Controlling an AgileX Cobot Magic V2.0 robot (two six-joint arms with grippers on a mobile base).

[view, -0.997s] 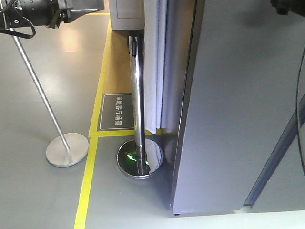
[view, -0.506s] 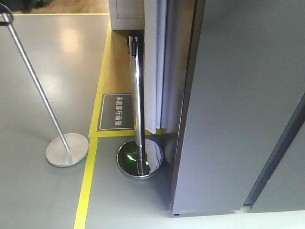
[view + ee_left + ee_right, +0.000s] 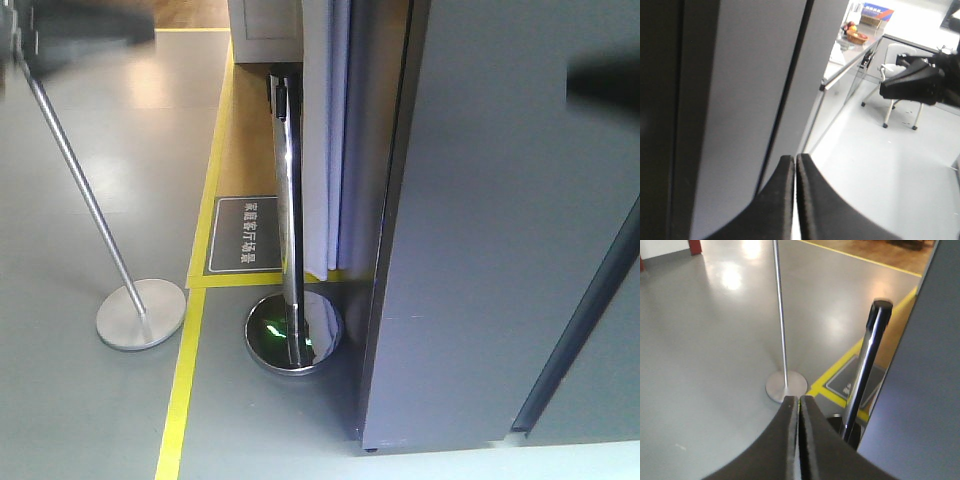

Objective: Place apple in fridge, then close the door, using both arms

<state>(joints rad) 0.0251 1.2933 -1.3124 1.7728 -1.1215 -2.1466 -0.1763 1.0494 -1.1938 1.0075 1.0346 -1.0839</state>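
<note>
The fridge (image 3: 500,250) fills the right of the front view as a tall dark grey face; no white lining shows. A dark seam (image 3: 787,95) splits its grey panels in the left wrist view; I cannot tell which panel is the door. My left gripper (image 3: 796,159) is shut and empty, just off that grey face. My right gripper (image 3: 799,400) is shut and empty over the floor, with the fridge (image 3: 925,390) to its right. Blurred black arms show at the top left (image 3: 80,30) and right edge (image 3: 605,85) of the front view. The apple is out of view.
A chrome stanchion post (image 3: 288,200) on a round base (image 3: 295,335) stands close to the fridge's left side. A thin pole (image 3: 75,180) with a flat disc base (image 3: 140,313) leans further left. Yellow floor tape (image 3: 195,290) runs past. A chair (image 3: 895,100) and fruit basket (image 3: 856,36) stand far back.
The right arm was out of the front view half a second ago. Now both arms show as blurred dark shapes, at the top left and at the right edge.
</note>
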